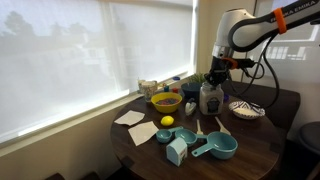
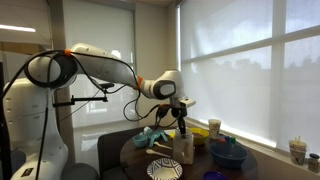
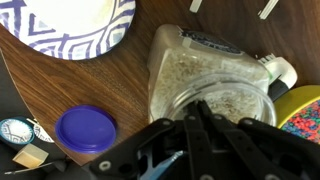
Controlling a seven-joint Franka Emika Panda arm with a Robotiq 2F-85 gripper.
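Note:
My gripper hangs over the open mouth of a clear plastic jar of pale oat-like grain. Its two fingers are pressed together with the tips just above the grain, and I see nothing between them. The jar stands upright on the round dark wooden table in both exterior views, with the gripper directly above it. A blue round lid lies on the table beside the jar. A bit of blue shows behind the finger links; I cannot tell what it is.
A blue-patterned white plate lies near the jar. A yellow bowl, a lemon, teal measuring cups, napkins and a blue bowl share the table. Windows with blinds stand behind.

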